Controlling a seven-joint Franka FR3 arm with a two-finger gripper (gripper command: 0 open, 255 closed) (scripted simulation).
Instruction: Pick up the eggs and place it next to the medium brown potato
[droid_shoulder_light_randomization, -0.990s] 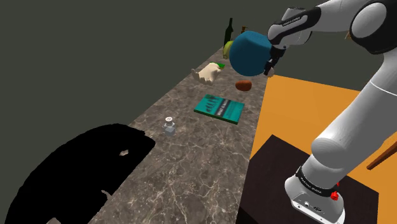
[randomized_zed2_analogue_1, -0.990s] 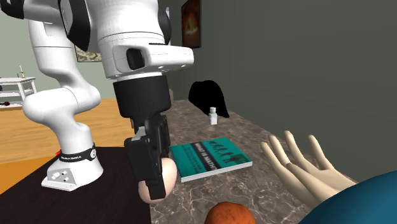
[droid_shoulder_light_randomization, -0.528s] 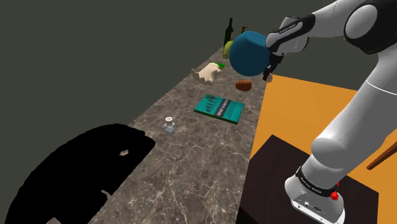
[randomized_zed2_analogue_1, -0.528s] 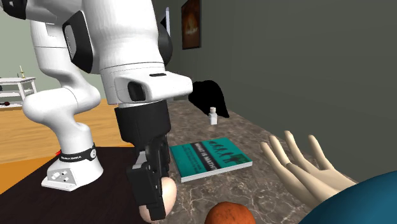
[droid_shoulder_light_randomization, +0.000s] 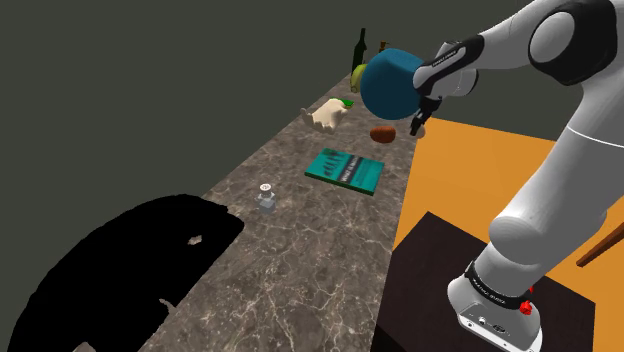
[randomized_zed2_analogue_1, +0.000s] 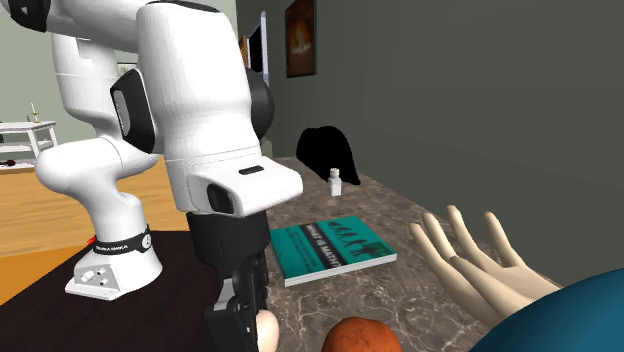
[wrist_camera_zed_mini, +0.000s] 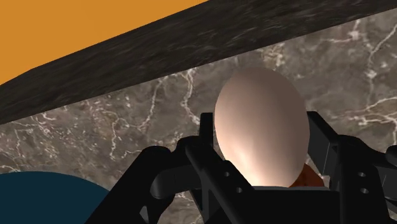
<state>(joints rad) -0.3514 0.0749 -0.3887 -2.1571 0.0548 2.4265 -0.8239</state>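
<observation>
Nearest in the shoulder view, the dark stand (droid_shoulder_light_randomization: 430, 260) carries the white arm (droid_shoulder_light_randomization: 580, 150), with orange floor (droid_shoulder_light_randomization: 470, 170) beside it. The marbled counter (droid_shoulder_light_randomization: 300, 260) runs away toward that view's upper middle. A black area (droid_shoulder_light_randomization: 110, 270) covers its near end, and a small capped jar (droid_shoulder_light_randomization: 266, 198) stands just past it. Farther along lies a teal book (droid_shoulder_light_randomization: 345, 169), flat on the counter.

Beyond the book, near the counter's floor-side edge, sits the reddish-brown potato (droid_shoulder_light_randomization: 383, 133). The tool (droid_shoulder_light_randomization: 416, 126) hangs just beside it, low over that edge. In the wrist view its black fingers (wrist_camera_zed_mini: 207, 137) clasp a pale egg (wrist_camera_zed_mini: 259, 105) from both sides, so the tool is closed on the egg. A sliver of the potato shows right behind it. In the second exterior view the egg sits just to the left of the potato. Whether the egg touches the counter cannot be told.

Near the potato lie a pale hand-shaped thing (droid_shoulder_light_randomization: 326, 115) and a blue rounded thing (droid_shoulder_light_randomization: 390, 84). A dark bottle (droid_shoulder_light_randomization: 361, 47) stands at the far end.
</observation>
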